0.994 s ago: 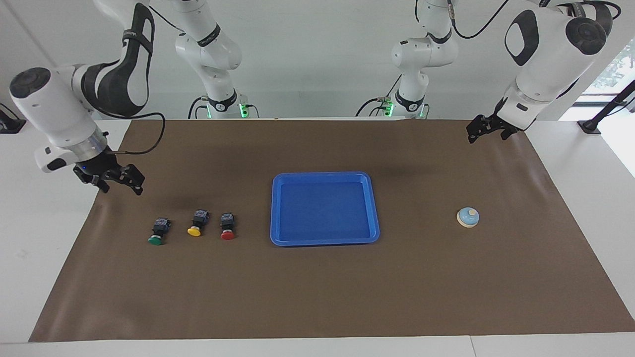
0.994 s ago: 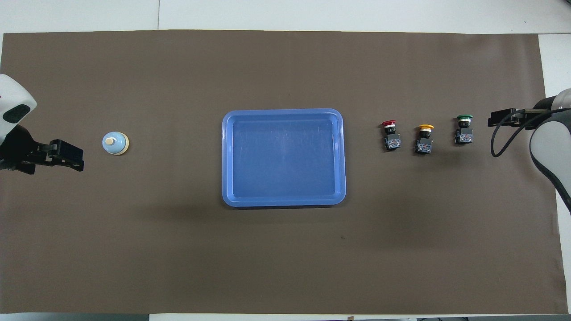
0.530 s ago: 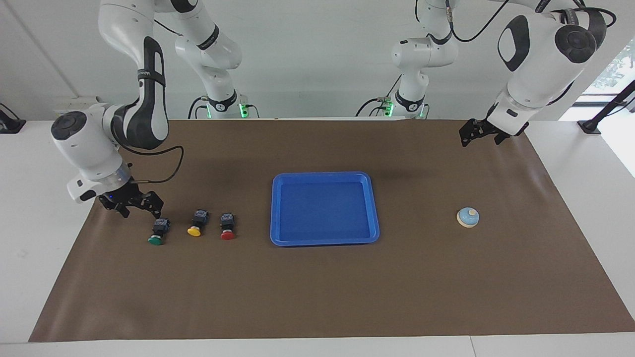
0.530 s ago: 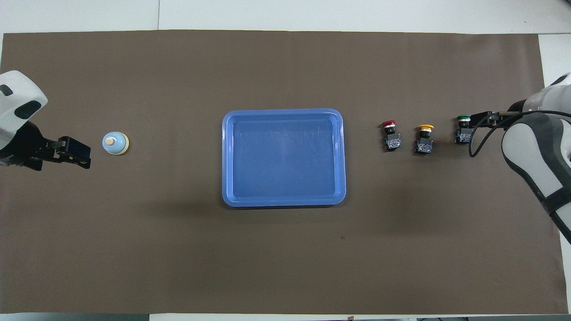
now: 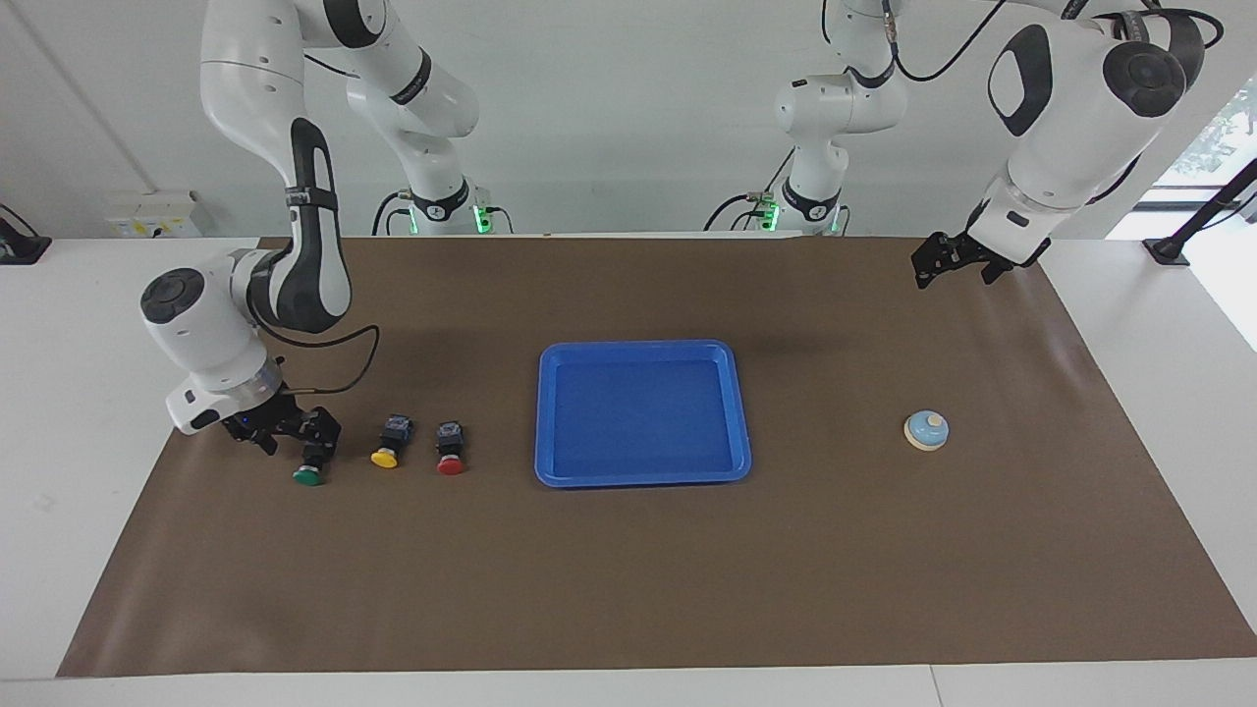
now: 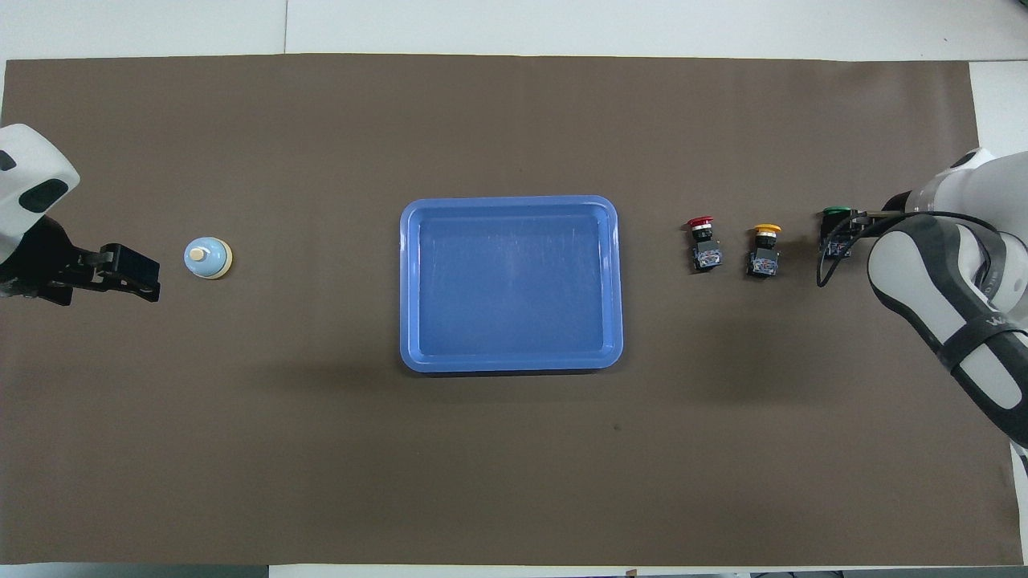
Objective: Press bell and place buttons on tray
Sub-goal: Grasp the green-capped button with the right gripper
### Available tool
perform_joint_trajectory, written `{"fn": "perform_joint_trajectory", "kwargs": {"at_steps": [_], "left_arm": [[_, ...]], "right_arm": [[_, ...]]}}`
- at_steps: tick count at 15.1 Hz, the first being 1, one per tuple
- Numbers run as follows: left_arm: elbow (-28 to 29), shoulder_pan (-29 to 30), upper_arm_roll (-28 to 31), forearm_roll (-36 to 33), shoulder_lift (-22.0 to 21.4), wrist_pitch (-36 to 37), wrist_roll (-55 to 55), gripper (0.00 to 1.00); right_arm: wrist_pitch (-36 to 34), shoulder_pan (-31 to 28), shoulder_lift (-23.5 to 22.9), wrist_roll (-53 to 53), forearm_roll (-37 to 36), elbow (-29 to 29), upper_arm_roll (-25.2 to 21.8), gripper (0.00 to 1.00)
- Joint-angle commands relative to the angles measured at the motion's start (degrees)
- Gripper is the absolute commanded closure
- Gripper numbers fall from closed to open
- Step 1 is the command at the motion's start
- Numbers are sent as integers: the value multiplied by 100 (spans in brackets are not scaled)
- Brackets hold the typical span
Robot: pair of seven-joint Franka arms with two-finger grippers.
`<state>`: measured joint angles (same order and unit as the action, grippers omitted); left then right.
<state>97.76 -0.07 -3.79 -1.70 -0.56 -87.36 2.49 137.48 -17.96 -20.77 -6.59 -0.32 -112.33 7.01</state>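
Low now, the right gripper straddles the green button, fingers apart, hiding its body; the left gripper hangs open, high.

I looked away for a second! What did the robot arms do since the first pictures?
The right gripper came down from up in the air and is now low at the green button, open around its black body, not gripping it yet. The left gripper shifted only slightly, waiting open above the mat. The yellow button, red button, tray and bell stayed put.
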Motion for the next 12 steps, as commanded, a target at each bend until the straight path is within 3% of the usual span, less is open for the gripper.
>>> {"fn": "perform_joint_trajectory", "kwargs": {"at_steps": [1,4,8,10,12], "left_arm": [[-38,-37,19,-111,-58,96,58,0],[-38,-37,19,-111,-58,96,67,0],[-38,-37,19,-111,-58,96,58,0],[-38,-37,19,-111,-58,96,67,0],[-38,-37,19,-111,-58,96,67,0]], "right_arm": [[139,-14,100,-35,-117,-202,28,5],[244,-14,109,-27,-117,-281,28,20],[332,-23,109,149,-117,-334,28,75],[315,-23,109,140,-117,-273,28,96],[245,-6,170,140,-117,-220,28,100]]}}
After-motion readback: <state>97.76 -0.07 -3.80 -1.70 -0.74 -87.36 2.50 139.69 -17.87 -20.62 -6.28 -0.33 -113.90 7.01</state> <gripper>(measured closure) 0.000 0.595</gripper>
